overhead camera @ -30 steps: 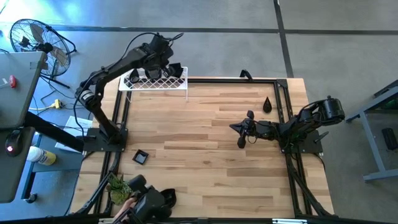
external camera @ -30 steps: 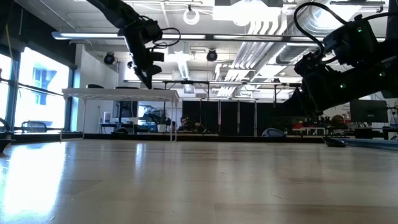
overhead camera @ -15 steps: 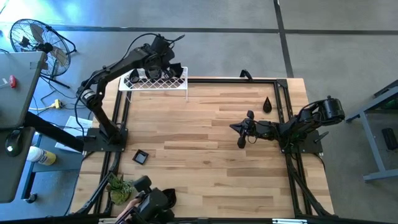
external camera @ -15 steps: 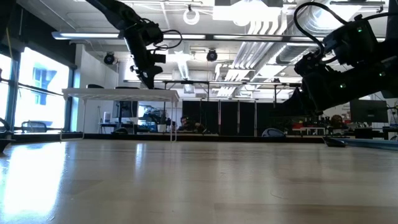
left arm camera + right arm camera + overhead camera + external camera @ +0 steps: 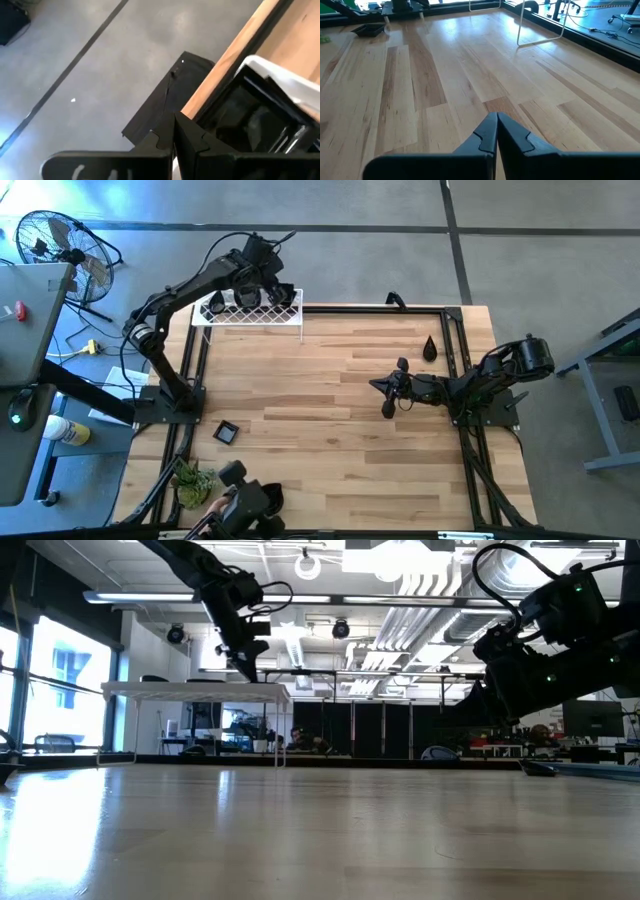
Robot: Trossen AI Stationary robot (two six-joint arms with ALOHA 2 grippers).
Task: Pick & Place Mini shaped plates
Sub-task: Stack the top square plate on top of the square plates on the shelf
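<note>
Glossy black mini shaped plates lie on the white wire rack (image 5: 246,310) at the table's far left; three of them show (image 5: 215,302) (image 5: 287,294). A square plate (image 5: 226,432) lies flat near the left edge and a teardrop plate (image 5: 430,348) at the far right. My left gripper (image 5: 265,288) hangs shut just above the rack (image 5: 195,690), over its far edge, with nothing between the fingers (image 5: 175,136). My right gripper (image 5: 386,396) rests shut and low over the right middle of the table (image 5: 496,125).
A small green plant (image 5: 190,480) stands at the near left corner. Beside it a person's hand (image 5: 214,506) holds a black device (image 5: 250,504). A black frame rail (image 5: 380,307) borders the tabletop. Bare wood (image 5: 310,390) lies between the two arms.
My left gripper has swung a little toward the table's right above the rack, staying shut and at the same height. The plates and the right arm have kept still.
</note>
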